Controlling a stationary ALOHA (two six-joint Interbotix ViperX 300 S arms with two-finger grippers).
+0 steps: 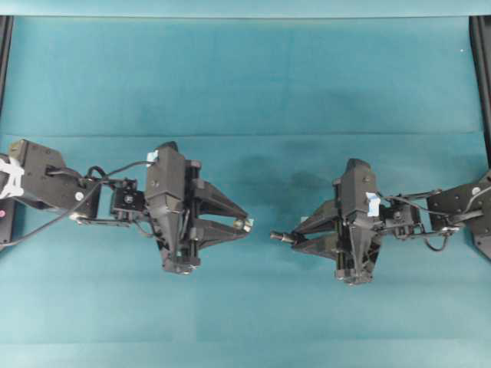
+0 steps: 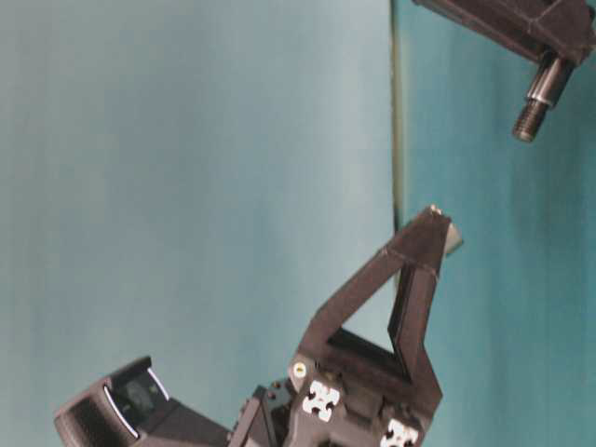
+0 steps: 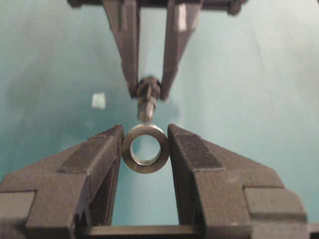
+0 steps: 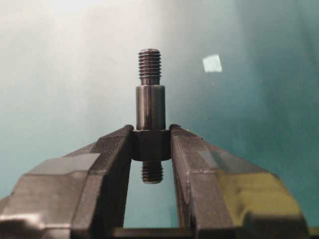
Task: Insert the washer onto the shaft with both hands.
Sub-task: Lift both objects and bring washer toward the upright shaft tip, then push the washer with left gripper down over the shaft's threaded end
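A teal cloth-covered table [image 1: 245,77] fills the overhead view, and above its middle the two black arms face each other tip to tip, the left gripper [image 1: 244,223] just to the left of the table's centre and the right gripper [image 1: 295,239] just to the right of it, with a small gap between them. The right gripper's fingers are nearly together, clamped on the thick collar of the shaft [image 4: 150,104], whose threaded end sticks out past the fingertips toward the left gripper. The left gripper's fingers stand partly apart, pinching the washer [image 3: 145,148] by its rim at their tips, its hole facing the shaft's threaded end, close to it but not touching.
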